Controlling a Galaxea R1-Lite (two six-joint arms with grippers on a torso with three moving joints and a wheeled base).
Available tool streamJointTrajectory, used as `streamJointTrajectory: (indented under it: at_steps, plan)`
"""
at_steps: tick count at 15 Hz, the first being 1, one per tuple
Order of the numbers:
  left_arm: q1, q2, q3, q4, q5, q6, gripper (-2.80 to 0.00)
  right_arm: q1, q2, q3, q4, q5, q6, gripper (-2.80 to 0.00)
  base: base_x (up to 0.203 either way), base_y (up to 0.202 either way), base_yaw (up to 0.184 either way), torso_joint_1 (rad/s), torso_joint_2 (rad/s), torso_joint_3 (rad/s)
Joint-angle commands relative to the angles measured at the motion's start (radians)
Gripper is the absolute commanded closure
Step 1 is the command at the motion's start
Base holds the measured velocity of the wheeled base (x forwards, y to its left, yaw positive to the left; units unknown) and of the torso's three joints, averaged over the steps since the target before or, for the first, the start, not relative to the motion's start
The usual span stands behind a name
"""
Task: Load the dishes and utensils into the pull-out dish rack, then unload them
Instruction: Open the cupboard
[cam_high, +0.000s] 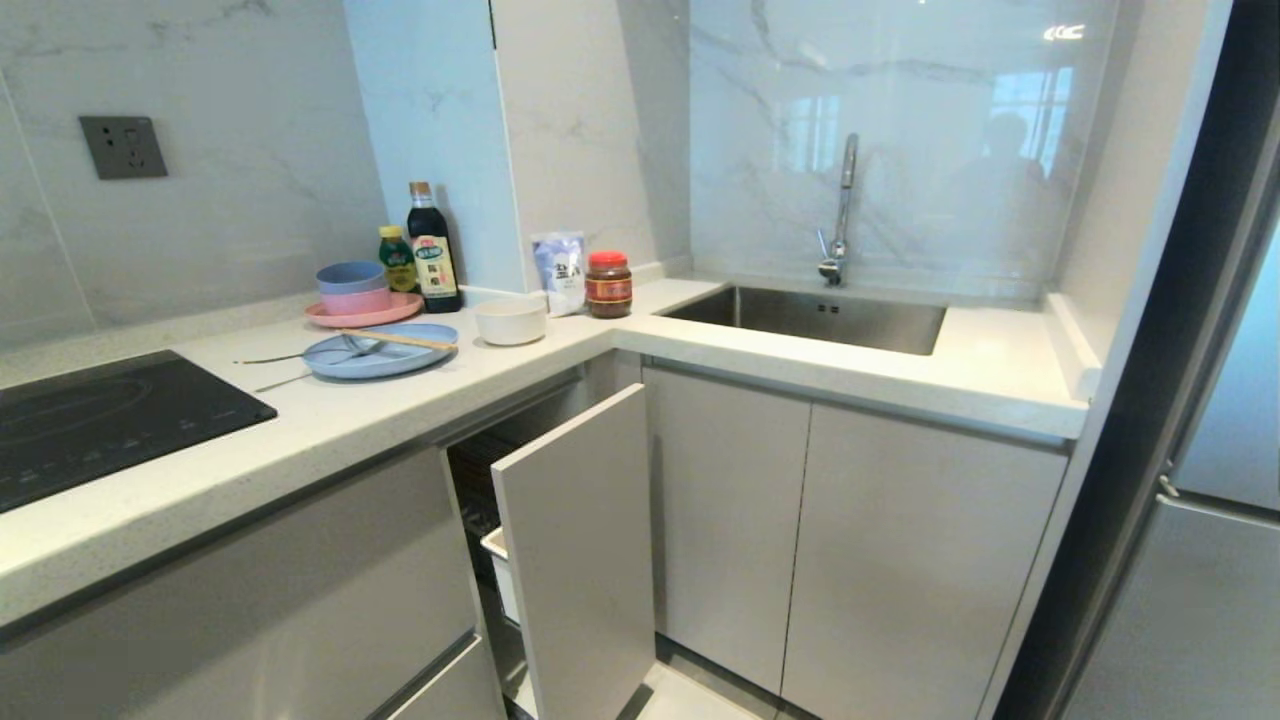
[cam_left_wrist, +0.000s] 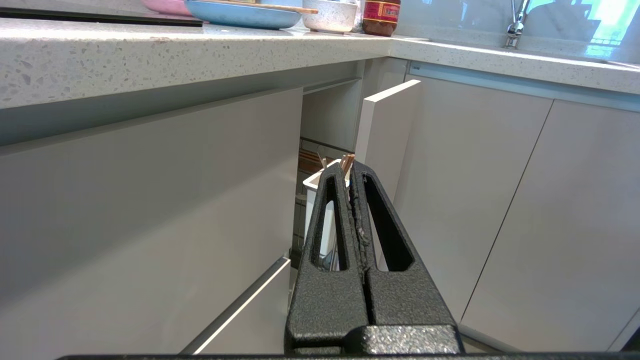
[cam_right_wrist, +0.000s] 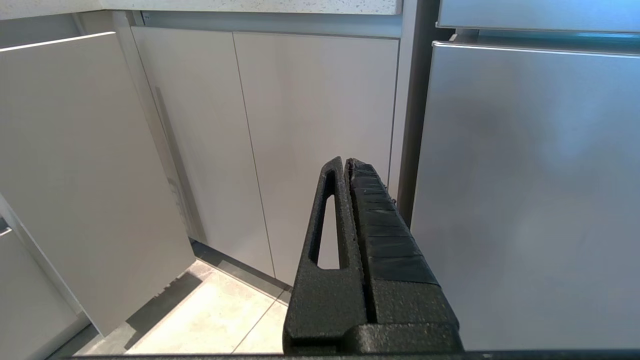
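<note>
Rack (cam_high: 575, 540) pulled out below the counter; plate (cam_high: 380, 352) and bowl (cam_high: 510, 320) wait above it. Both grippers, left (cam_left_wrist: 350, 167) and right (cam_right_wrist: 346, 162), closed, empty. Open fingers wide before gripping the plate rim.

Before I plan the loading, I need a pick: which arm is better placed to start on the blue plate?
Probably left: the left gripper faces the pull-out dish rack below the blue plate; the right gripper faces the sink-side cabinets.

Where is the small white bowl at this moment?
In the head view the white bowl stands on the countertop, just right of the light-blue plate and left of the red-lidded jar.
</note>
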Motion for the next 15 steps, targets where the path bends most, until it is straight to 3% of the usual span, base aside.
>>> streamJointTrajectory:
  at_steps: [1, 3, 5, 8, 10, 15]
  plan:
    - [0.0, 0.001, 0.026, -0.001, 0.0, -0.001, 0.0, -0.001, -0.004, 0.002, 0.0, 0.0, 0.0, 0.0, 0.0, 0.0, 0.0, 0.0, 0.0, 0.0]
    - [0.0, 0.001, 0.008, 0.002, -0.001, 0.014, 0.0, 0.0, -0.004, 0.002, 0.0, 0.0, 0.0, 0.0, 0.0, 0.0, 0.0, 0.0, 0.0, 0.0]
    - [0.0, 0.009, -0.089, 0.034, -0.003, 0.018, 0.0, 0.0, -0.004, 0.002, 0.0, -0.001, 0.0, 0.0, 0.0, 0.0, 0.0, 0.0, 0.0, 0.0]
    - [0.0, 0.108, -0.39, 0.143, -0.021, 0.019, 0.0, -0.001, -0.004, 0.002, 0.0, -0.001, 0.0, 0.0, 0.0, 0.0, 0.0, 0.0, 0.0, 0.0]
    - [0.0, 0.279, -0.6, 0.175, -0.025, 0.019, 0.0, 0.001, -0.004, 0.002, 0.0, 0.0, 0.0, 0.0, 0.0, 0.0, 0.0, 0.0, 0.0, 0.0]
    - [0.0, 0.68, -1.053, 0.142, -0.011, 0.02, 0.0, 0.0, -0.004, 0.002, 0.0, 0.0, 0.0, 0.0, 0.0, 0.0, 0.0, 0.0, 0.0, 0.0]
